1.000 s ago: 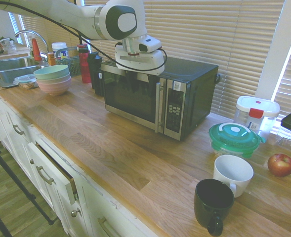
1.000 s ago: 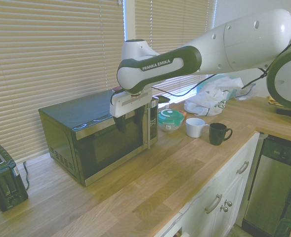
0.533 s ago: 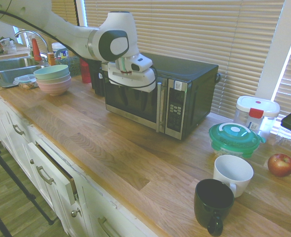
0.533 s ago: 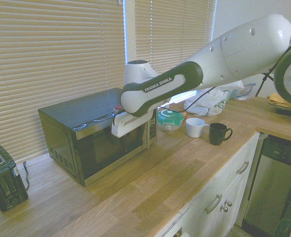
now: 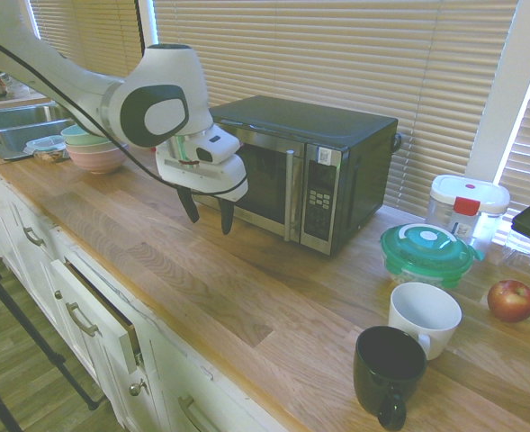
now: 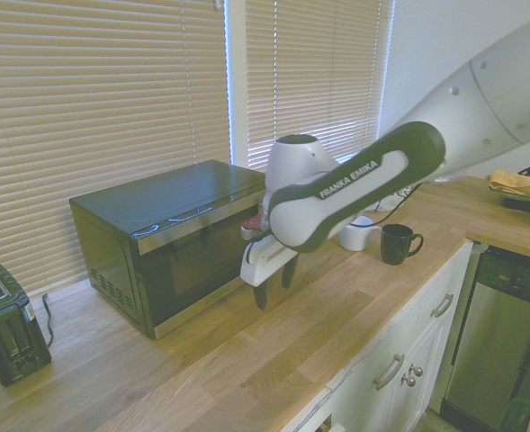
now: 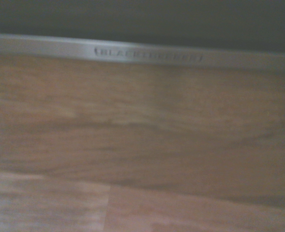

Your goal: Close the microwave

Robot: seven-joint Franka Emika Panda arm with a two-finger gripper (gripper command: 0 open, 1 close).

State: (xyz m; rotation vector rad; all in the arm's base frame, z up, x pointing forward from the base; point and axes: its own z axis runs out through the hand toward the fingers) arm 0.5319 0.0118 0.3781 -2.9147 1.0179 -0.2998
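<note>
- Microwave (image 5: 309, 171): sits on the wooden countertop (image 5: 247, 297) against the blinds (image 5: 363, 54), long axis running along the window wall; door (image 5: 247, 184) looks flush with the steel front trim in both exterior views, vertical handle (image 5: 291, 195) next to the button panel (image 5: 318, 200); judged shut or all but shut, no gap visible along the hinge or latch side
- Countertop: bare wood between the door and the counter's front edge, under the gripper; white mug (image 5: 424, 317), dark mug (image 5: 389, 371), green-lidded container (image 5: 426, 252) and apple (image 5: 511, 300) stand well apart towards the far end, out of the way
- Gripper (image 5: 207, 207): hangs in front of the door near its middle, pointing down at the wood, clear of the glass and touching nothing; two dark fingers (image 5: 189, 203) spread apart, nothing between them
- Relation that matters: door face lies behind the fingers, towards the window; any last push would go straight back along that line, across the oven's long axis, best nearer the handle than the hinge
- Wrist view: blurred; shows the lower steel trim strip (image 7: 142, 55) with unreadable lettering just above bare wood
</note>
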